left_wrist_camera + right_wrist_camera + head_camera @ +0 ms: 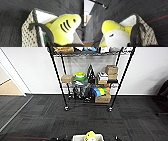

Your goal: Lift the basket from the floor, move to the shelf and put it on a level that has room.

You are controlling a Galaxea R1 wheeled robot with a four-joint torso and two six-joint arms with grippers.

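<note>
The cream chequered basket (pixel 87 137) sits at the bottom edge of the head view, over the dark carpet floor (pixel 45 119), with a yellow shark plush (pixel 90 135) inside it. My left gripper (pixel 60 45) is shut on one dark loop handle (pixel 42 26), which stands up taut from the rim. At the other end, a second handle (pixel 134 33) rises into my right gripper (pixel 134 45), also shut. The black wire shelf (pixel 90 77) stands ahead against the white wall. Its upper level (pixel 87 53) is crowded with items, and the rack's top is cut off.
The shelf's lower tiers hold cardboard boxes (pixel 111 70), a green and yellow item (pixel 80 75) and tape rolls (pixel 100 91). Castors (pixel 66 108) rest on the carpet. A doorway with light wooden flooring (pixel 8 87) lies left; a dark object (pixel 163 94) stands right.
</note>
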